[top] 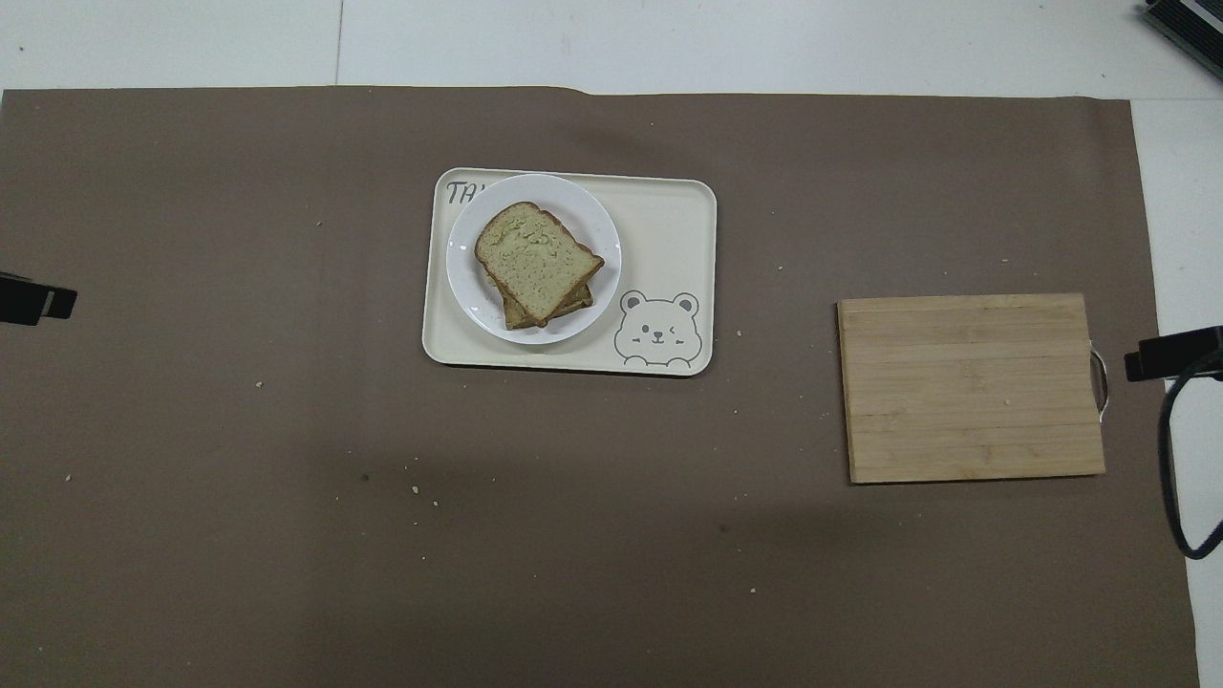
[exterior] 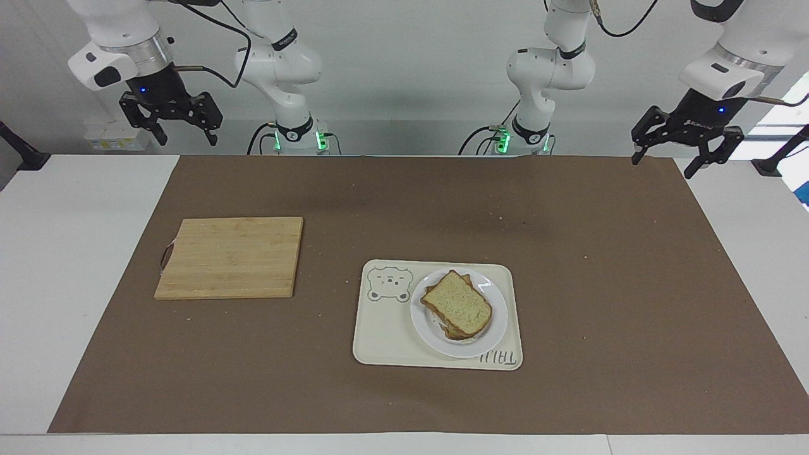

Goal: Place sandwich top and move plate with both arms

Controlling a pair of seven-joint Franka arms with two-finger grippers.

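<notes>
Overhead view: sandwich top (top: 538, 259) caps the stack on the plate (top: 604, 244) (on the tray (top: 669, 220)). Left gripper (exterior: 686, 153) and right gripper (exterior: 169, 124) hang raised, both released, empty

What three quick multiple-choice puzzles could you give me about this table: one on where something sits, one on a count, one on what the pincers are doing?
1. Where is the white plate?
A. On the cutting board
B. On the cream tray
C. On the bare mat

2. How many wooden boards are on the table?
A. One
B. Two
C. Three

3. What are the two pincers doing?
A. Both gripping the plate
B. One holding bread
C. Both raised, open and empty

Answers:
1. B: the plate rests on the cream tray, bearing the sandwich top.
2. A: only one cutting board shows.
3. C: the left pincer and right pincer hang open above the table's left and right sides.
</notes>
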